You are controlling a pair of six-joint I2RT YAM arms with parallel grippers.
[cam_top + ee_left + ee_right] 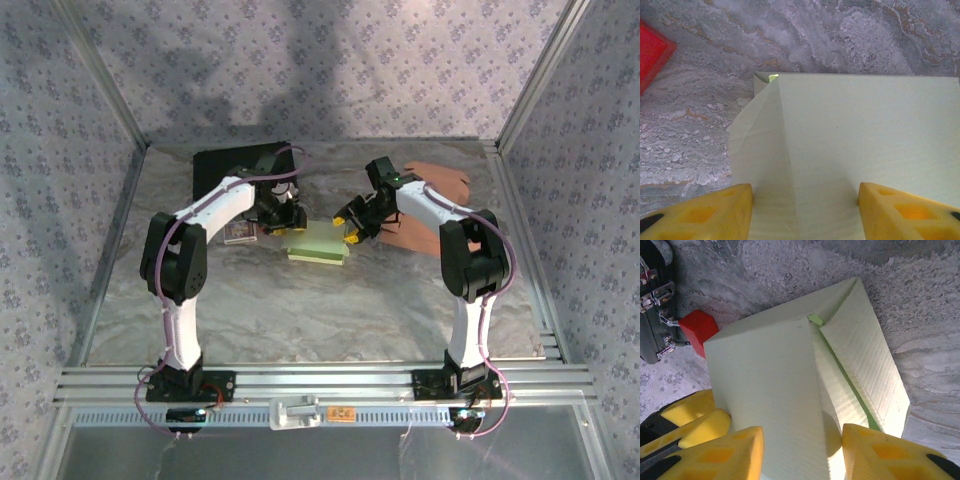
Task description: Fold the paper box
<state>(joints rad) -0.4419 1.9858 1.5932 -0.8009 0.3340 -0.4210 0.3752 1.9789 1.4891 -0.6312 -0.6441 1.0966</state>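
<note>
The paper box (318, 243) is pale green and lies mid-table between both arms. In the left wrist view the box (860, 140) has a flat top panel and a side flap sloping down at the left. My left gripper (805, 215) stands open over it, one yellow finger above the flap and the other above the top panel. In the right wrist view the box (770, 375) has a flap folded over along a green seam. My right gripper (802, 455) is open astride the crease, its right finger (885, 450) above the folded flap. In the top view the left gripper (284, 222) and right gripper (350, 226) flank the box.
A red block (699, 327) lies on the marble table (300, 310) beside the box, next to a black latched case (655, 300). A black mat (235, 165) sits at the back left and a brown sheet (440, 185) at the back right. Metal frame rails edge the table.
</note>
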